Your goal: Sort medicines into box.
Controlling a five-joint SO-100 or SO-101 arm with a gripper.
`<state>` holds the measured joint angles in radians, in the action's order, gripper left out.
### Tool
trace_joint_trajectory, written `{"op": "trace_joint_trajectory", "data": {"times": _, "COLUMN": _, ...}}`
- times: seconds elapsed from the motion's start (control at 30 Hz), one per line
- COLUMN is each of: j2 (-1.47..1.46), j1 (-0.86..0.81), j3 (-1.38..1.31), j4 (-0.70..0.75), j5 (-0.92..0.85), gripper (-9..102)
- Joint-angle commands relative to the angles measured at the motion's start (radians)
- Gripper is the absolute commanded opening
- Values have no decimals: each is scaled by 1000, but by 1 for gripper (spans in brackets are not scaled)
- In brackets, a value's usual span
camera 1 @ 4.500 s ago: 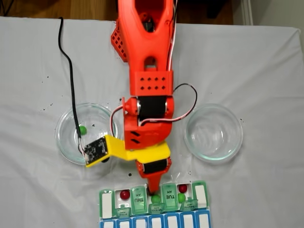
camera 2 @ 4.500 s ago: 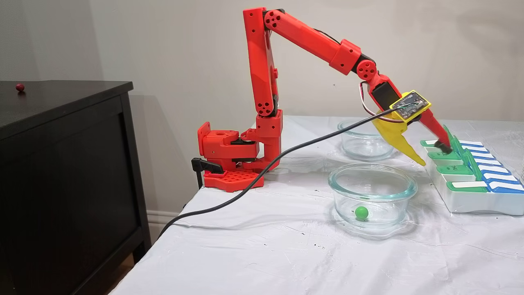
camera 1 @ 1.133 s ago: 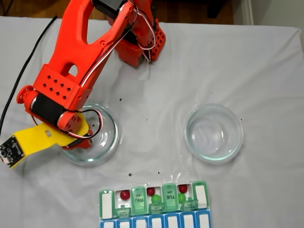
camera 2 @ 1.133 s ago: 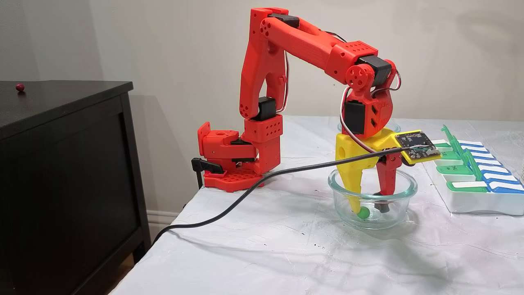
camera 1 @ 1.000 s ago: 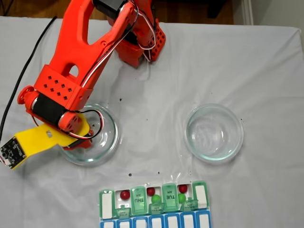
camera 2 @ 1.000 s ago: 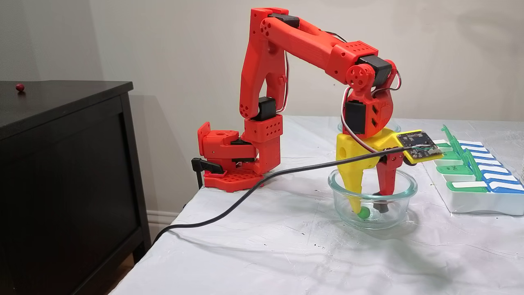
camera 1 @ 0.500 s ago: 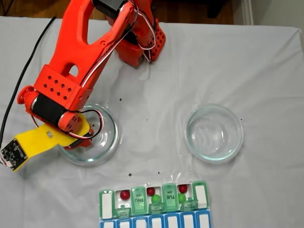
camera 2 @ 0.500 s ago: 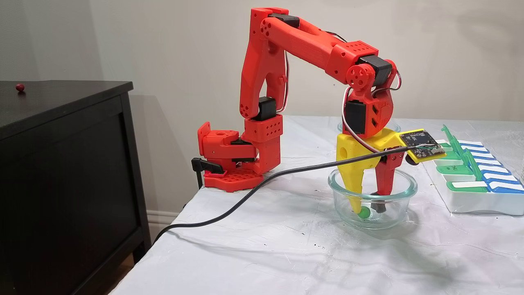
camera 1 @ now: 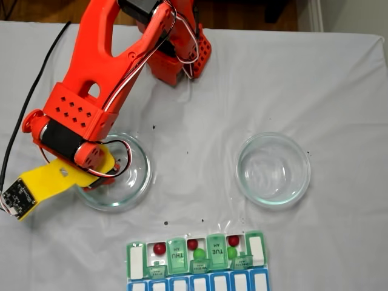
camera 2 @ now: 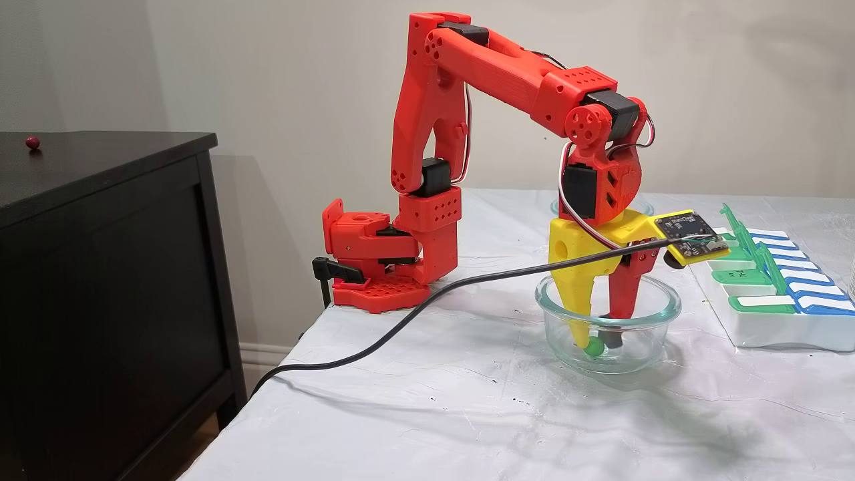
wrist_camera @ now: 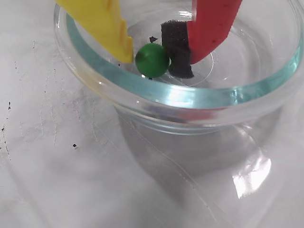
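On the far left of a fixed view from the side, a single dark red pill [camera 2: 32,141] lay on top of a black cabinet [camera 2: 107,280], well apart from the table. To its right the red arm [camera 2: 494,73] rose from its base at the table's edge, bent forward at the elbow and pointed its wrist straight down into the near glass dish [camera 2: 608,331].

The gripper [wrist_camera: 151,61] stood inside that dish, its yellow finger and its red finger, which carried a black foam pad [wrist_camera: 176,50], closed in against either side of one green pill [wrist_camera: 152,60] on the dish floor. In the wrist view both fingers touched the pill, so it was pinched between them.

In a fixed view from above, the dish under the wrist [camera 1: 136,182] lay on the left and a second glass dish [camera 1: 273,168] lay on the right, two dishes in all. Below them, at the bottom edge, sat the box [camera 1: 197,267]. Two closed green lids read "THU" [camera 1: 176,253] and "TUE" [camera 1: 216,251], each with "AM" beside it, the letters turned upside down to the camera. The open cells held three dark red pills [camera 1: 159,248] and two green ones [camera 1: 198,253]; the smaller print on the lower tabs was too small to read. A row of blue lids [camera 1: 200,283] adjoined the green row.
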<state>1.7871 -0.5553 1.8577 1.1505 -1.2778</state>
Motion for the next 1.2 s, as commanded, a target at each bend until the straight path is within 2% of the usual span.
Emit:
{"op": "trace_joint_trajectory", "data": {"times": 0.0, "j2": 44, "j1": -6, "j3": -34, "j4": 20, "j5": 0, "gripper": 12}}
{"op": "trace_joint_trajectory", "data": {"times": 0.77, "j2": -3, "j1": -20, "j3": -32, "j4": 17, "j5": -21, "gripper": 15}}
{"op": "trace_joint_trajectory", "data": {"times": 0.93, "j2": -6, "j1": -20, "j3": -28, "j4": 15, "j5": -20, "gripper": 9}}
{"op": "trace_joint_trajectory", "data": {"times": 1.0, "j2": -3, "j1": -21, "j3": -25, "j4": 6, "j5": -6, "gripper": 2}}
{"op": "trace_joint_trajectory", "data": {"times": 1.17, "j2": 12, "j1": -20, "j3": -9, "j4": -12, "j5": -2, "gripper": 1}}
